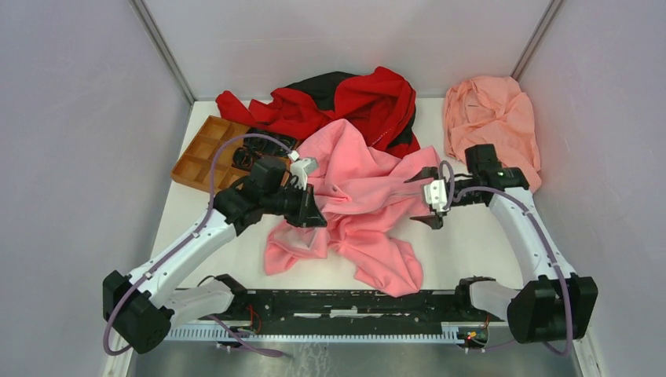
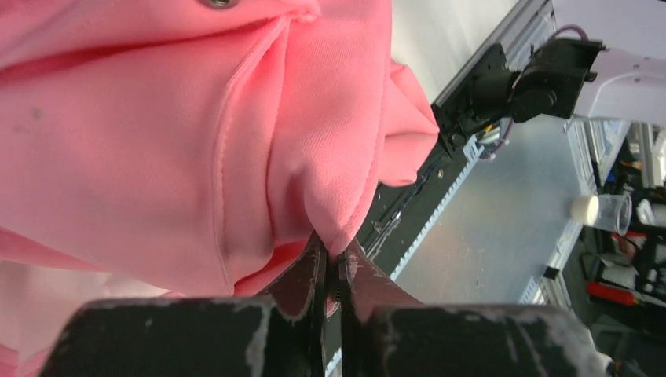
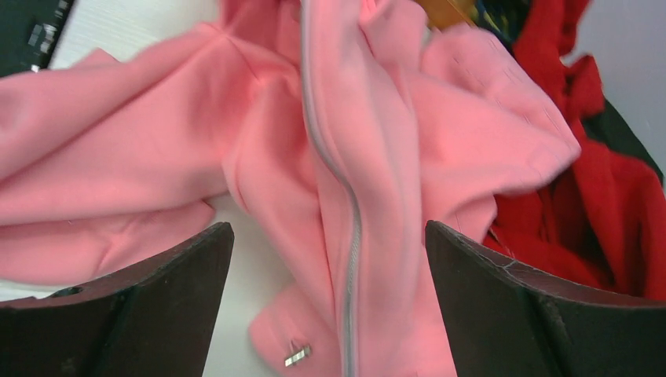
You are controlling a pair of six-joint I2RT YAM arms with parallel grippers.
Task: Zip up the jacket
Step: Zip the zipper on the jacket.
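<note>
Jacket [image 1: 357,196] lies crumpled at the centre of the top view, not spread flat, with one sleeve or hem trailing toward the lower middle of the frame. Behind it at upper centre is a red-and-black garment [image 1: 353,98], at upper right a salmon cloth [image 1: 491,118], and at upper left a brown tray [image 1: 206,153]. The left gripper [image 1: 314,212] meets the pink fabric at its left edge. The right gripper [image 1: 418,198] sits just beside the right edge with its fingers spread and nothing between them.

Left wrist view: the fingers are all but closed, pinching a small fold of pink fleece at lower centre. A stitched seam runs up the frame above the pinch. We see no zipper teeth here, so we cannot tell which part of the garment is held.

Right wrist view: the fingers stand wide apart at lower left and lower right, holding nothing. Between them a grey zipper tape [image 3: 349,236] runs from top centre down to the bottom edge. A small metal tab [image 3: 297,355] lies at bottom centre, just left of the tape. It may be the pull, but it is too small to confirm.

Our judgement: we are in the arranging step and the zip is not yet started. The next move calls for the left arm to hold the cloth taut. The right arm then needs to descend on the tape's lower end and find the pull.
</note>
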